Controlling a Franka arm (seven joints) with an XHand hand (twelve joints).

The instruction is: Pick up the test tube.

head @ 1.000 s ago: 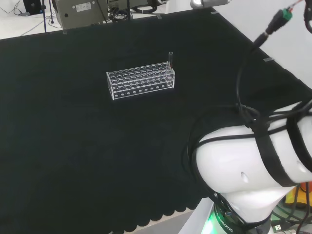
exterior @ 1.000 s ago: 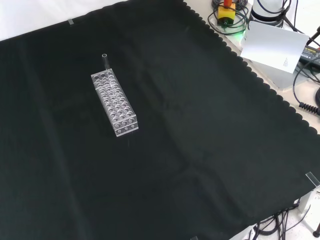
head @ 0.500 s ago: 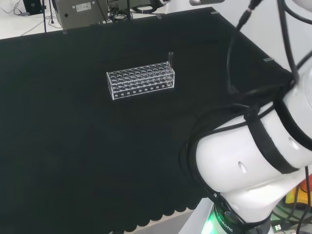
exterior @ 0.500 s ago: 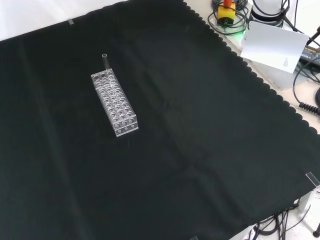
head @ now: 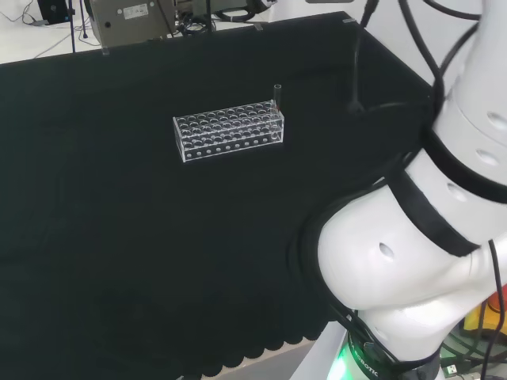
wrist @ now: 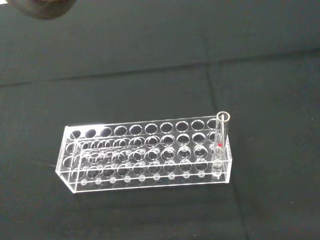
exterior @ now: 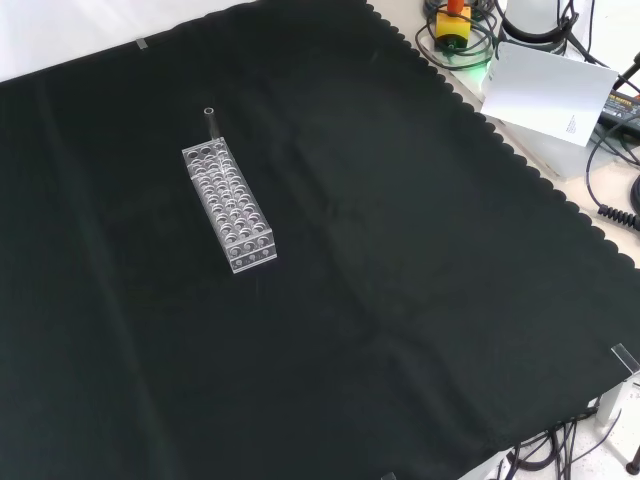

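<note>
A clear plastic test tube rack (head: 228,131) with several rows of holes stands on the black cloth, left of centre in the front view (exterior: 228,205). One clear glass test tube (head: 277,95) stands upright in a corner hole at the rack's right end in the head view, which is its far end in the front view (exterior: 210,122). The wrist view looks down on the rack (wrist: 145,155) from some way above, and the test tube (wrist: 221,140) carries a small red mark. A blurred dark rounded shape (wrist: 47,7) at that picture's edge cannot be identified.
The arm's white links (head: 412,261) with black cables stand at the head view's right. A grey box (head: 131,20) sits beyond the cloth's far edge. A white card (exterior: 545,95), cables and a yellow and red device (exterior: 455,25) lie off the cloth's scalloped edge.
In the head view the arm's upper links and cables have swung up and over. The rack and the test tube have stayed where they were.
</note>
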